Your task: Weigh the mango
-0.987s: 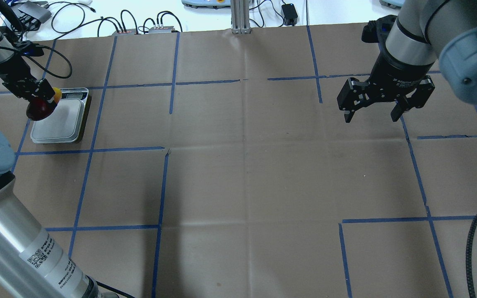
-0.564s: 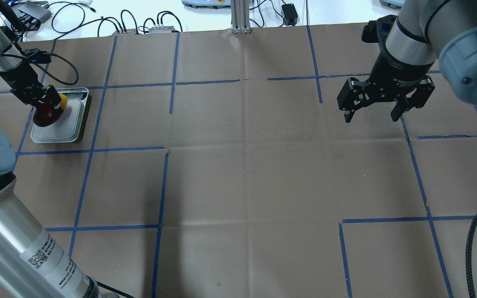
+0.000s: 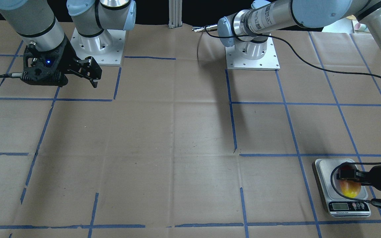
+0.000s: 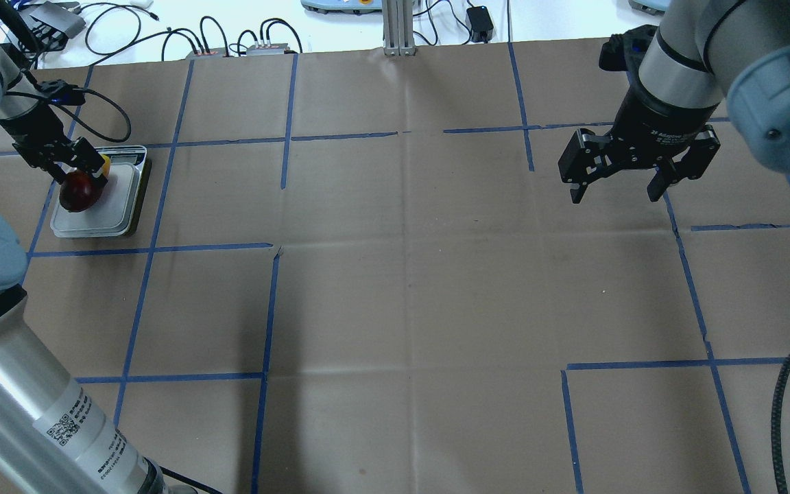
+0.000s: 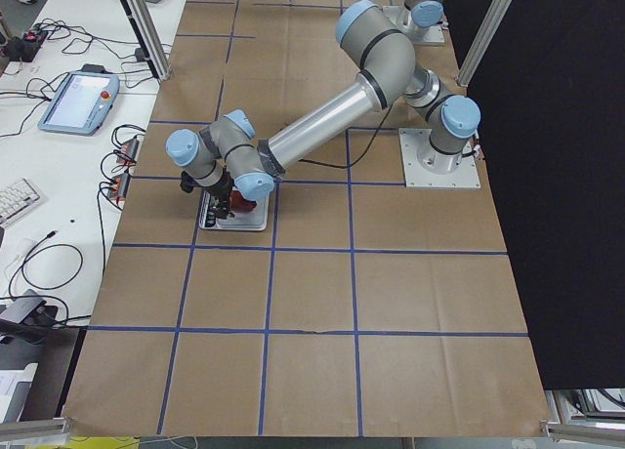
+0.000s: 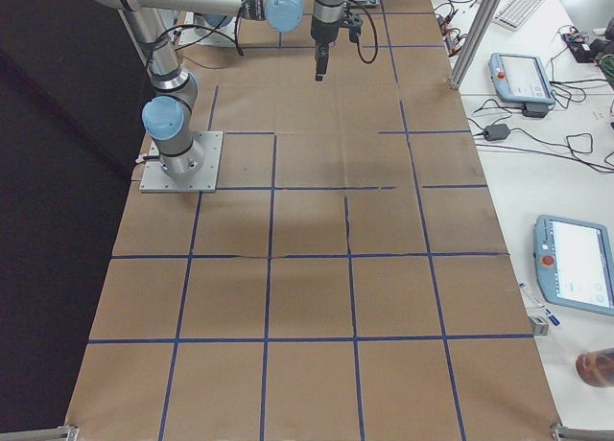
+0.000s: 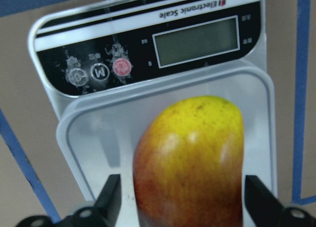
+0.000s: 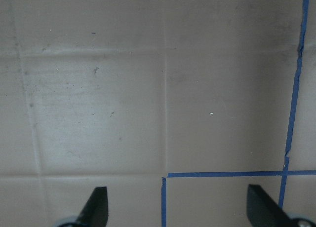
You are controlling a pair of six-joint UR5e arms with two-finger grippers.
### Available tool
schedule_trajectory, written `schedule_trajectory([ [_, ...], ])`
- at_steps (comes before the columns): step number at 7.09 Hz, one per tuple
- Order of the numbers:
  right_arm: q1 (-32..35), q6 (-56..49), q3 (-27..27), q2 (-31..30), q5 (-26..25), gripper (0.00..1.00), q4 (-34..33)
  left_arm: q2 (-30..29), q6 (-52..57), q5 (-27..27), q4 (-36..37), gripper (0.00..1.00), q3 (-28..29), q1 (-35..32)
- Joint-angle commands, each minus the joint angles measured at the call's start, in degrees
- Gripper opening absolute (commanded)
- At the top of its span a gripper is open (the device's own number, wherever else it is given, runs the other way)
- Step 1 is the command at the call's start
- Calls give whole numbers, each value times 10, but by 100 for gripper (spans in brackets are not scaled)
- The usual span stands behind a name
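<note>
The mango (image 4: 79, 193), dark red with a yellow end, sits between the fingers of my left gripper (image 4: 85, 175), low over the white platform of the scale (image 4: 119, 200) at the table's far left. In the left wrist view the mango (image 7: 192, 153) fills the space between the fingers (image 7: 112, 200), with the scale's blank display (image 7: 196, 40) beyond it. I cannot tell whether the mango touches the platform. In the front-facing view the mango (image 3: 349, 189) is over the scale (image 3: 324, 167). My right gripper (image 4: 614, 197) is open and empty above the bare table at the far right.
Brown paper with blue tape lines (image 4: 268, 302) covers the table. Cables and small boxes (image 4: 230, 48) lie past its far edge. A black cable (image 3: 336, 180) loops by the left wrist over the scale. The right wrist view shows only paper and tape (image 8: 222, 174).
My left gripper has lowered the mango a little over the scale's platform. The right arm has not moved.
</note>
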Motion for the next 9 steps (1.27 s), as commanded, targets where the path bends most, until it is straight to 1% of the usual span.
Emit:
schedule_trajectory([
  [1, 0, 0, 0, 0, 0, 100, 0, 52, -15, 1, -10, 100, -4, -4],
  [2, 0, 0, 0, 0, 0, 100, 0, 102, -60, 3, -21, 100, -7, -41],
  [4, 0, 0, 0, 0, 0, 100, 0, 218, -262, -4, -143, 100, -39, -122],
  [5, 0, 0, 0, 0, 0, 100, 0, 252, -342, 2, -147, 100, -47, -173],
  [6, 0, 0, 0, 0, 0, 100, 0, 270, -400, -6, -160, 100, -56, -223],
  [7, 0, 0, 0, 0, 0, 100, 0, 292, -402, -36, -173, 100, -80, -260],
  [8, 0, 0, 0, 0, 0, 100, 0, 331, -400, -51, -170, 100, -128, -265],
  [9, 0, 0, 0, -1, 0, 100, 0, 379, -408, -51, -151, 100, -183, -265],
])
